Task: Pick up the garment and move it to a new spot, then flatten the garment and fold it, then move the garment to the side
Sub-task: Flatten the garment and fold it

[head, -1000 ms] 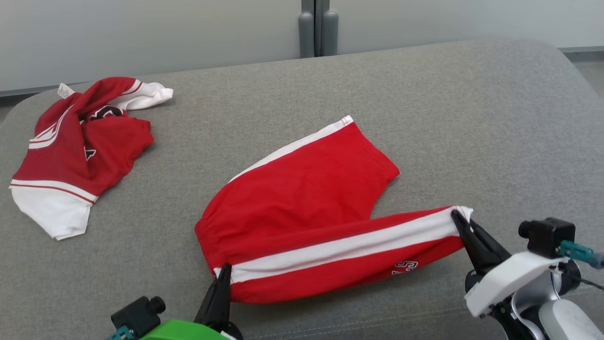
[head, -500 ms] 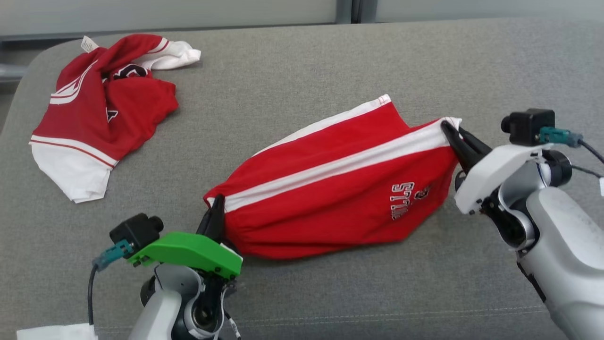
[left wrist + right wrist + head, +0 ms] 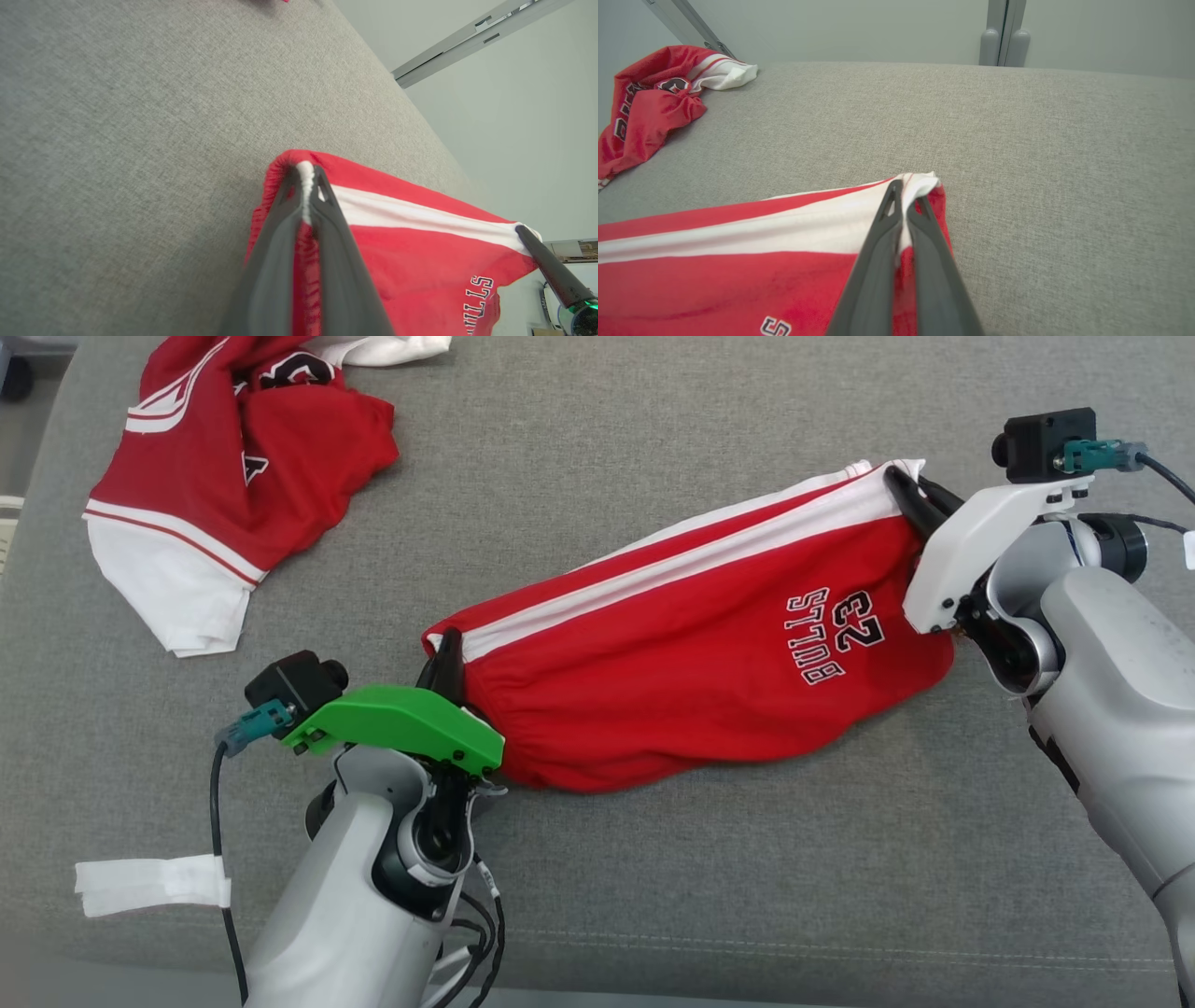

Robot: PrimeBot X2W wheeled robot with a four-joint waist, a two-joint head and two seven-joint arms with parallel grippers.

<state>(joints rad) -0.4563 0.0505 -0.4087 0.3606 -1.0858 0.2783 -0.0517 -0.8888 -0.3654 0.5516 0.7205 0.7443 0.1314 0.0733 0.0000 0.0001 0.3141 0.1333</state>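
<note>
You had the shorts strung between both grippers, lying across the middle of the gray cushion. L gripper was pinched tight on the waistband corner, right at the near-left end of the white stripe. In the L wrist view the white edge sat squeezed between the two dark fingers, w/ the red cloth running off to that view's right. R gripper was clamped on the opposite corner, at the leg hem where the stripe ended. The R wrist view showed the white hem tip poking out just past the fingertips.

So the shorts ran from the L gripper up and across to the R gripper. The stripe edge was pulled fairly straight between the two, and the red body sagged toward the robot w/ its lower edge on the cushion. The black-and-white print sat near the R gripper end, sideways in the head view. Whether the held corners were lifted off the cushion, can't tell.

A red-and-white jersey lay crumpled at the cushion's far-left corner, well apart from the shorts. A white strip lay near the front edge, beside the L arm's cable.
</note>
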